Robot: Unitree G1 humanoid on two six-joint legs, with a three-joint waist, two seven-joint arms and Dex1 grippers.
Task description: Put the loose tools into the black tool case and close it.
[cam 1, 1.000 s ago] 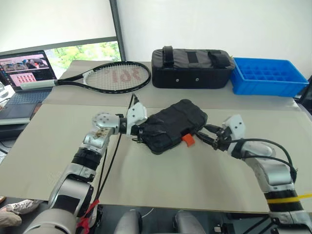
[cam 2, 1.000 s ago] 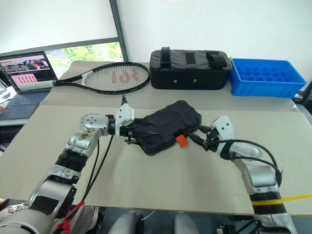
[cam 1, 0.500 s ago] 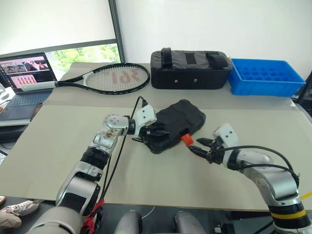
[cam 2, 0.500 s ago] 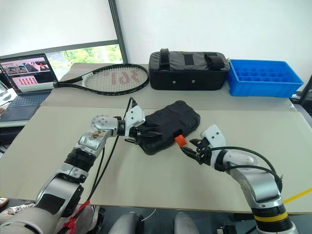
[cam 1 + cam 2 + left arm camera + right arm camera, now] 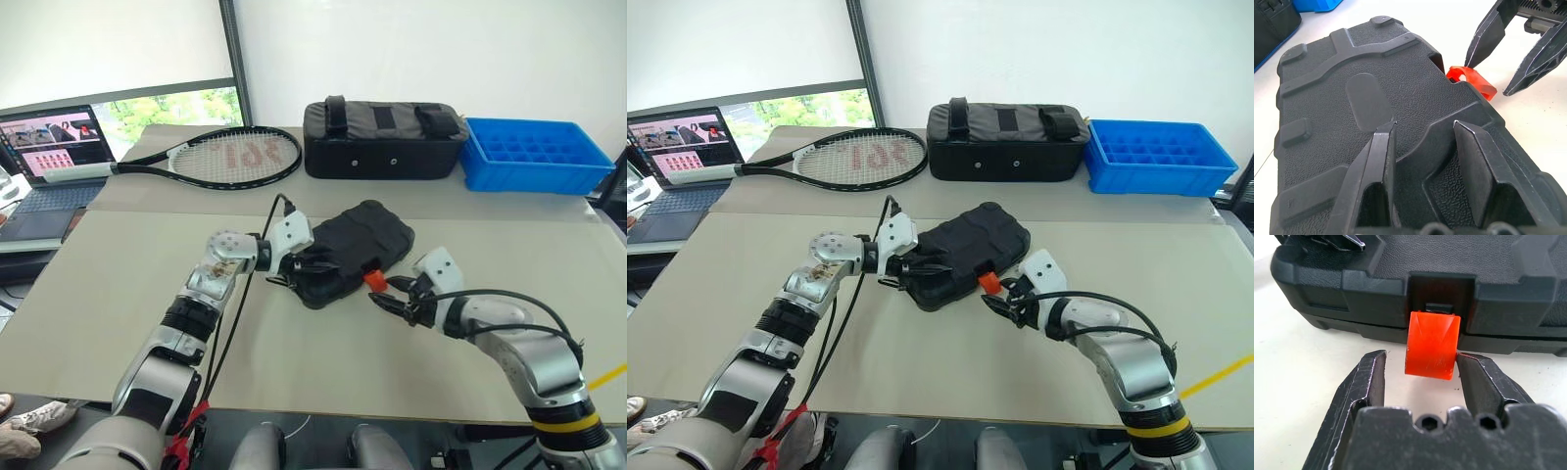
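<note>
Fingers (image 5: 1374, 377) flank closed black tool case's (image 5: 358, 245) orange latch (image 5: 1432, 344).

Lab or office, laptop (image 5: 49, 157), paper-covered table (image 5: 118, 284)

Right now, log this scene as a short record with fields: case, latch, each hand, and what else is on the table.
case: black tool case, lid down, flat on the table
latch: orange latch hangs loose at the front edge, not snapped up
left hand: open, fingers resting on the lid
right hand: open, one finger on each side of the latch, not clamped
others: tennis racket, black bag, blue tray, laptop
</note>
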